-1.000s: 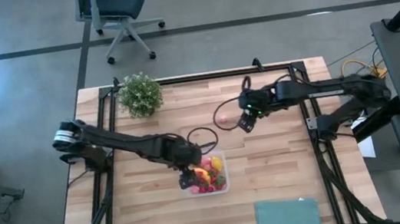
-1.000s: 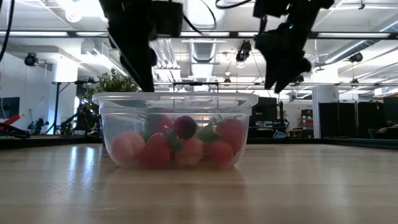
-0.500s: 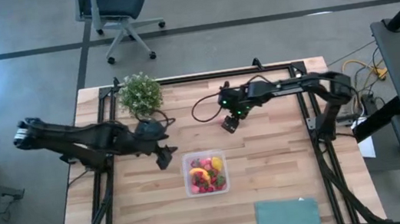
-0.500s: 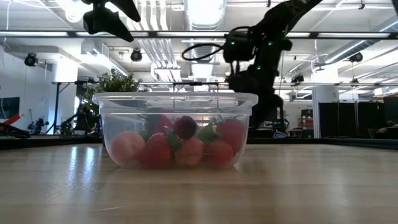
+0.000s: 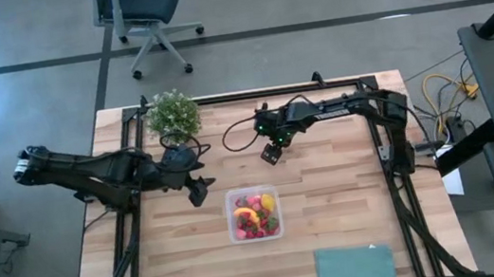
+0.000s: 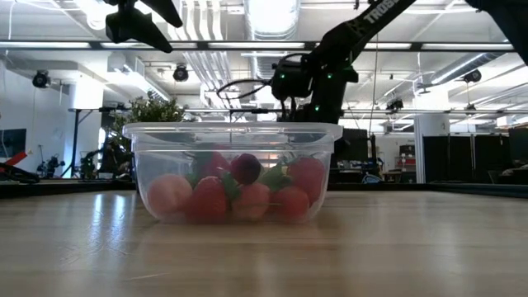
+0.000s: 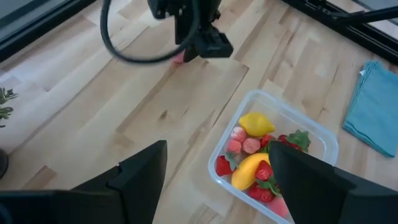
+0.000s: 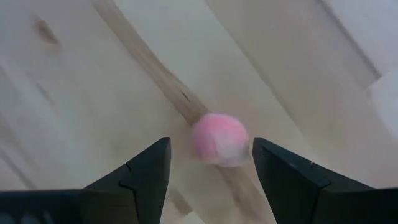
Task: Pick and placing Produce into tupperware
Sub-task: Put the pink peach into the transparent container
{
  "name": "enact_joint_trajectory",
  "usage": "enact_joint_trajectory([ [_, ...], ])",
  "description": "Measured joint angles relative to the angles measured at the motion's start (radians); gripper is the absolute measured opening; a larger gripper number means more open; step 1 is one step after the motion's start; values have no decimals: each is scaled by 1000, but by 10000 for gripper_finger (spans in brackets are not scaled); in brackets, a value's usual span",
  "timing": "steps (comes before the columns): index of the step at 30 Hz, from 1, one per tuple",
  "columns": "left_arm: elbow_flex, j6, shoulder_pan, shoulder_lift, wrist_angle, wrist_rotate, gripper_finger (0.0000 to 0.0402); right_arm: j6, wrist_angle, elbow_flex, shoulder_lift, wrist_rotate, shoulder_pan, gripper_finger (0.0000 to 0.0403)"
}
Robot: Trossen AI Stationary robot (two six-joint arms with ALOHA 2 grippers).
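The clear tupperware stands on the wooden table, holding a yellow lemon, a banana and several red and pink berries. One pink berry lies on the table farther back. My right gripper is open over it with a finger on either side and a gap to each. In the high view that gripper is beyond the container. My left gripper is open and empty, raised above the table left of the container.
A bushy potted plant stands at the far left of the table. A teal cloth lies at the near edge, right of the container. Dark cables loop from both arms above the table. Bare wood lies between the container and the pink berry.
My left gripper has risen from the container and drawn back toward the table's left and far side, then held still. My right gripper has travelled toward the table's left, arriving over the pink berry. The container and its fruit have stayed put.
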Motion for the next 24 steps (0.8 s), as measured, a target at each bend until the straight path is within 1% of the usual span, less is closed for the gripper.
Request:
enact_joint_trajectory([
  [8,0,0,0,-1,-22,0,267,4,-38,37,67,8,-1,219],
  [21,0,9,0,-1,-22,0,267,-3,-7,41,66,9,-2,219],
  [24,0,9,0,-1,-22,0,267,-4,-5,41,66,9,-3,212],
])
